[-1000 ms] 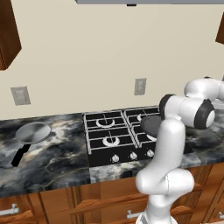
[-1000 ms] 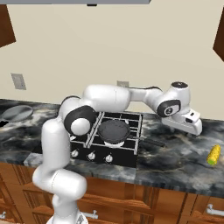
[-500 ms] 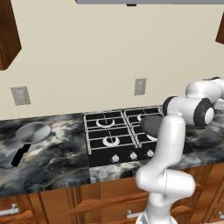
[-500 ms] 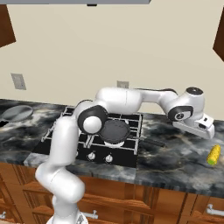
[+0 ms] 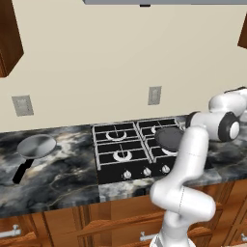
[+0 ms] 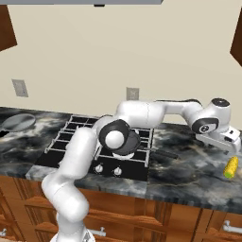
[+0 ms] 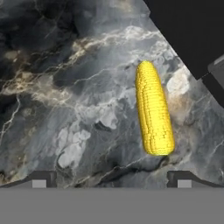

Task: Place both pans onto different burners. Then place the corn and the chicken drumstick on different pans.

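Above corn (image 7: pixel 154 114), gripper (image 7: pixel 111 179) wide, seemingly empty.

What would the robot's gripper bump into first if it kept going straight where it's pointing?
Probably the marble counter, just beside the corn. The open gripper points down at the stone, with the cob a little off to one side; depth is hard to judge.

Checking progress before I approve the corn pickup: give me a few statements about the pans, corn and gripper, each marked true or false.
1. The darker pan sits on the cooktop. True.
2. The silver pan is on a burner. False: it lies on the counter left of the cooktop.
3. The gripper is shut on the corn. False: its jaws are open above the corn, which lies on the counter.
4. The corn lies on the counter right of the cooktop. True.
5. The corn is in a pan. False: it rests on bare counter.
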Robot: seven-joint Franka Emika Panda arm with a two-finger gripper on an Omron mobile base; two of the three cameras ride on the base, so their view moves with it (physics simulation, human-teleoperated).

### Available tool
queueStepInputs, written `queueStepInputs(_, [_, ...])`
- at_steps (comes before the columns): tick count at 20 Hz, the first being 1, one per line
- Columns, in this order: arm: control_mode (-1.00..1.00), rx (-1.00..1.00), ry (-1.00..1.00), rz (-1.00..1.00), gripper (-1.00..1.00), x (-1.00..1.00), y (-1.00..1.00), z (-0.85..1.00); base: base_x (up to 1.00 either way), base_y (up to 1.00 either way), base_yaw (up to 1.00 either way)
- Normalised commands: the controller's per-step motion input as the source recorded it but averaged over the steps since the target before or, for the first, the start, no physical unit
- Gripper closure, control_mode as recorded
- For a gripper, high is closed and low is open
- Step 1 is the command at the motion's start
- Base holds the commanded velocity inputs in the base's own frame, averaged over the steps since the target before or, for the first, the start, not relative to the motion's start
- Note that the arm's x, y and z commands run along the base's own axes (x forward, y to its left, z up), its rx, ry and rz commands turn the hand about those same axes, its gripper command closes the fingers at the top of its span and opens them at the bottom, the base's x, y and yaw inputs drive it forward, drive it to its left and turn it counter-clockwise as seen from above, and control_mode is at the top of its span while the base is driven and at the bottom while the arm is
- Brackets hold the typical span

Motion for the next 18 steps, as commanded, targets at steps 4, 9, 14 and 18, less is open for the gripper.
queueStepInputs(4, [-1.00, 0.00, 0.00, 0.00, -1.00, 0.04, -0.31, -0.29, 0.00, 0.00, 0.00])
queueStepInputs(9, [-1.00, 0.00, 0.00, 0.00, -1.00, 0.06, -0.25, -0.23, 0.00, 0.00, 0.00])
queueStepInputs(14, [-1.00, -0.01, 0.00, 0.00, -1.00, 0.01, -0.25, -0.22, 0.00, 0.00, 0.00])
queueStepInputs(18, [-1.00, -0.03, 0.00, 0.00, -1.00, 0.03, -0.14, -0.26, 0.00, 0.00, 0.00])
